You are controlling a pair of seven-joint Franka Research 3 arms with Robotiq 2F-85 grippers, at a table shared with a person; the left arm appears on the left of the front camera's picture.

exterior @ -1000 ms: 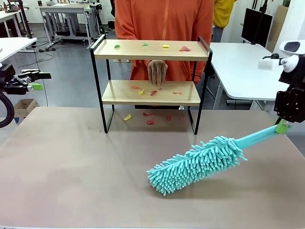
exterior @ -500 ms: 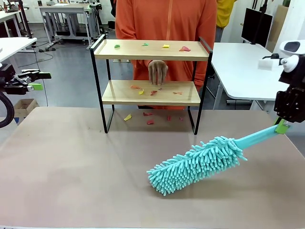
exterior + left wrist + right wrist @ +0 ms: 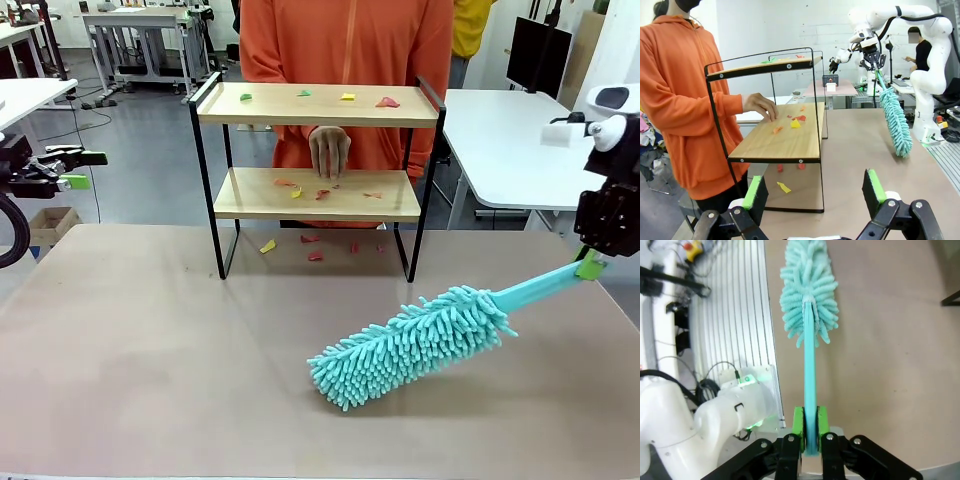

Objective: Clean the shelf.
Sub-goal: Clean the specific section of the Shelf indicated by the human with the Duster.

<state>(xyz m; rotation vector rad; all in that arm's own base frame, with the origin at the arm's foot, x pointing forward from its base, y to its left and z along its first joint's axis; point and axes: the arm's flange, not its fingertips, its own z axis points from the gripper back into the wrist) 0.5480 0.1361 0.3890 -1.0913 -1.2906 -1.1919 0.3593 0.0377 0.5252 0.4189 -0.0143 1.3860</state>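
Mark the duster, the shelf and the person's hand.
duster (image 3: 410, 345): front view, middle of the fluffy head.
shelf (image 3: 275, 112): front view, bare patch of the top board.
person's hand (image 3: 330, 150): front view, middle of the hand.

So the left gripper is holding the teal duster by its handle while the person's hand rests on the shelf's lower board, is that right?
No, the right gripper holds the duster, as the right wrist view shows. The person's hand is on the lower board of the shelf.
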